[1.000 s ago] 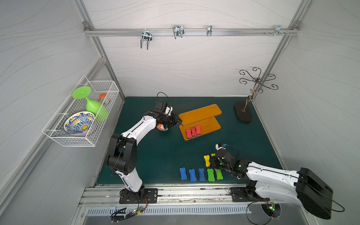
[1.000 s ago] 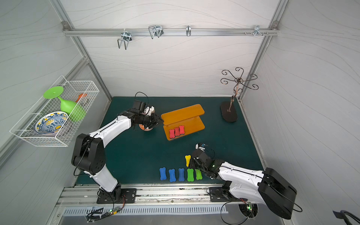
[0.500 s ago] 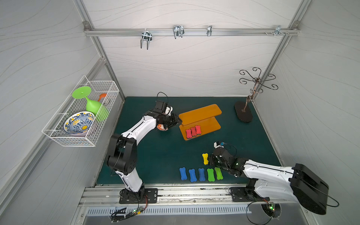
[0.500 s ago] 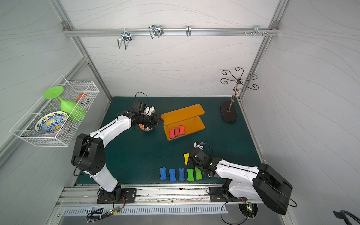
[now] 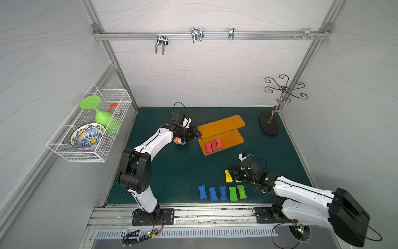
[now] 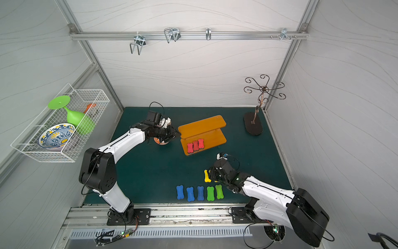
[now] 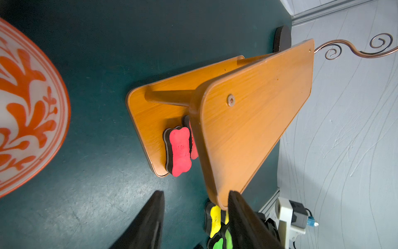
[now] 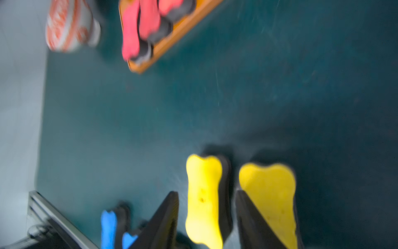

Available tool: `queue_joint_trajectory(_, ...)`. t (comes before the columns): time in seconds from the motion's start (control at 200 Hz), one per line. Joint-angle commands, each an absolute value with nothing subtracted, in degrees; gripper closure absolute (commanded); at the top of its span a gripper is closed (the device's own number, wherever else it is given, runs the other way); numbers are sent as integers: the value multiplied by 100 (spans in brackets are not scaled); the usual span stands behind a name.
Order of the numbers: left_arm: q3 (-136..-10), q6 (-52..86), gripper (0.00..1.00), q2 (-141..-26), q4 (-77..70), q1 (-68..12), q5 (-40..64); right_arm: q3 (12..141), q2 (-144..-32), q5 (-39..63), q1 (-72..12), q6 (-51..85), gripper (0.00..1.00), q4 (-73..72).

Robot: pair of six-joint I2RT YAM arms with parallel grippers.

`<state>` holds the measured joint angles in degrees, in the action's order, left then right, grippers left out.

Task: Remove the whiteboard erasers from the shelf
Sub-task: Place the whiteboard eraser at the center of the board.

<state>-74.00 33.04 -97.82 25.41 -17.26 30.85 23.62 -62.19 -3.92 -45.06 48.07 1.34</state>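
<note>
**Fig. Release of a yellow eraser (image 5: 227,175) at about 5 o'clock on the mat (image 5: 183,168).** The piece is seen lying flat between the jaws of the right gripper (image 8: 205,194). These jaws stand parted, with a gap on at least one side, so nothing is judged to be held. A second yellow eraser (image 8: 267,189) lies just beside the first and is partly covered by one jaw. Three blue erasers (image 5: 212,194) and two green erasers (image 5: 232,193) are lined up near the 6 o'clock edge.

The shelf (image 5: 221,127) stands toward 1 o'clock. Three red erasers (image 5: 213,145) are packed side by side at the 7 o'clock corner of its lower board (image 5: 233,138). The left gripper (image 7: 195,191) is placed at the shelf's 9 o'clock end, with its jaws moderately apart and empty. Contact with the upper board (image 7: 254,120) cannot be told.

For a clean release, the right gripper is best raised straight up before any sideways travel, so that neither yellow piece is dragged. The red pieces are best approached from 7 o'clock, outermost first, and low enough for the upper board to be cleared.
</note>
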Motion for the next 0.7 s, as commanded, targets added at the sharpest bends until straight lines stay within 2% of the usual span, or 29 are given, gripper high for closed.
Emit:
queue_joint_trajectory(0.0, -7479, 3173, 49, -9648, 2469, -1775, 3199, 2834, -6709, 538, -3942, 4079, 48, -503)
queue_joint_trajectory(0.095, -7488, 3155, 50, -9668, 2478, -1775, 3182, 3280, -7263, 1117, -3512, 3830, 49, -859)
queue_joint_trajectory(0.32, -7563, 3097, 60, -9818, 2568, -1775, 3183, 3959, -8425, 1776, -2951, 3487, 49, -1735)
queue_joint_trajectory(0.695, -7603, 3085, 64, -9945, 2558, -1775, 3182, 4001, -9604, 1721, -2736, 3576, 51, -3368)
